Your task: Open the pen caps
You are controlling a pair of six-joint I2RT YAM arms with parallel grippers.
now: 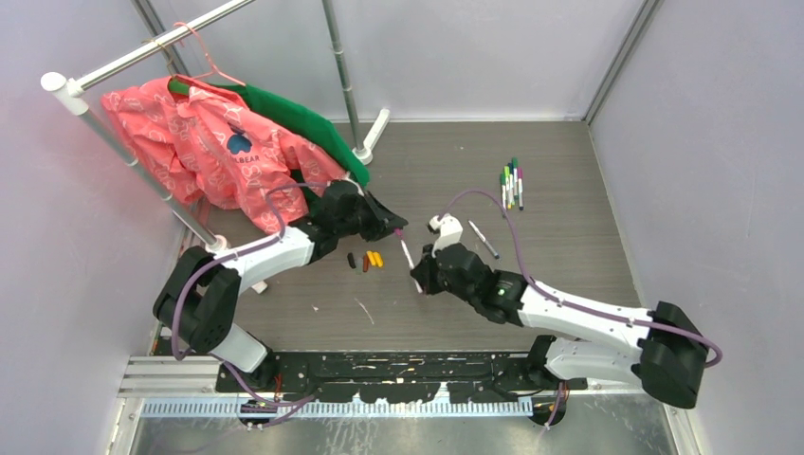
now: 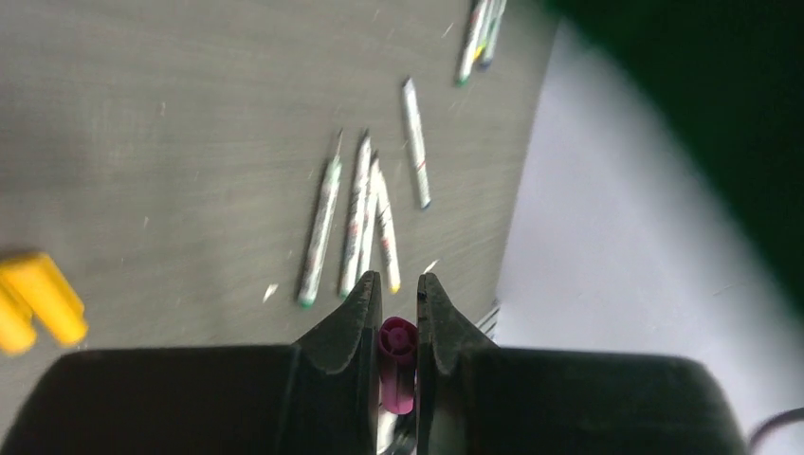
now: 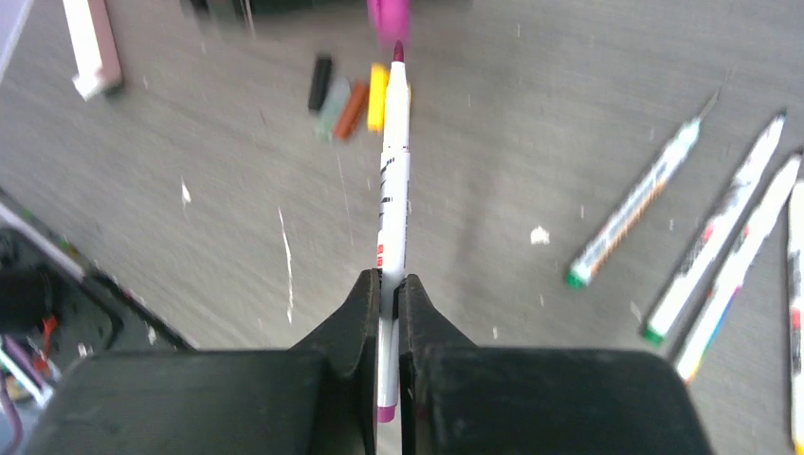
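My left gripper (image 1: 396, 227) is shut on a magenta pen cap (image 2: 397, 346), held between its jaws (image 2: 398, 289). My right gripper (image 1: 417, 278) is shut on a white pen barrel (image 3: 393, 180) with a magenta tip, gripping it near the tail end (image 3: 390, 284). The cap (image 3: 390, 17) sits just off the bare tip, with a small gap. Loose caps lie on the table below: dark (image 3: 320, 81), orange (image 3: 350, 108) and yellow (image 3: 377, 95); they also show in the top view (image 1: 365, 261).
Several capped pens (image 1: 512, 185) lie in a group at the back right, and five more pens lie near my right wrist. A clothes rack with a pink garment (image 1: 204, 142) and a green one (image 1: 303, 118) stands at the back left.
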